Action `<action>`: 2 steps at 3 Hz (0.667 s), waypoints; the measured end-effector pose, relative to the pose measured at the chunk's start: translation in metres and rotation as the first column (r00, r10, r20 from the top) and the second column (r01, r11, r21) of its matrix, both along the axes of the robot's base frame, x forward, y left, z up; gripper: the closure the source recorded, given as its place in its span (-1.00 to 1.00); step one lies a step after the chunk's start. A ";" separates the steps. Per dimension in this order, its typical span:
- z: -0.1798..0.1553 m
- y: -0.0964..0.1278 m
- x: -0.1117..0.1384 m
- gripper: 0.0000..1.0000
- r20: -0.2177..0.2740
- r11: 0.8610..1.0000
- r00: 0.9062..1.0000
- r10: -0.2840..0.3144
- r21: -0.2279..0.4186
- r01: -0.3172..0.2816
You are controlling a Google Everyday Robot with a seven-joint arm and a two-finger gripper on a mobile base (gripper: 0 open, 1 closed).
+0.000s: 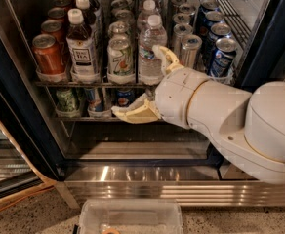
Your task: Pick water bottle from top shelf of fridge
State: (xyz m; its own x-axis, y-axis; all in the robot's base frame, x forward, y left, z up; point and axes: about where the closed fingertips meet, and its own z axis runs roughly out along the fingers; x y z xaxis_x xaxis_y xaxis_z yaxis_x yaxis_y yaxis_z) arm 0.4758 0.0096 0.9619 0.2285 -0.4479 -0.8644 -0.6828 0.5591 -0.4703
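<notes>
Water bottle [150,57] at front of top shelf [50,83] inside fridge [15,126], upright in its front cup, between green-print can [120,57] on one side and silver can [189,50] on the other. Dark tea bottle [81,48] two slots over, not the target.

Claw [137,81] right at shelf front, spread wide, holding nothing. Upper finger [168,58] just in front of bottle's label, touching or nearly so, cannot tell which; lower finger [132,113] down below shelf rail, clear of bottle.

Handling, judged: full of water so moderately heavy; thin ribbed wall likely gives under squeeze; plastic smooth, possibly damp from cold, so slippery. Best hold across mid body at label or ribs, not cap or neck. Firm but not crushing. Neighbours close, front cup lip in the way: needs lift before pulling out, or risks knocking cans.
</notes>
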 end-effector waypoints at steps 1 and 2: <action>0.000 0.000 0.000 -0.16 0.000 1.000 1.000 0.000 0.000 0.000; 0.005 -0.005 0.015 -0.29 0.045 0.998 0.997 -0.055 0.014 0.055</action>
State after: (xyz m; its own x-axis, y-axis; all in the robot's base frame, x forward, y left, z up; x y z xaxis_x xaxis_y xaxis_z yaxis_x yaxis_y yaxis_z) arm 0.4906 0.0041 0.9668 0.2427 -0.4498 -0.8596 -0.6292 0.6014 -0.4923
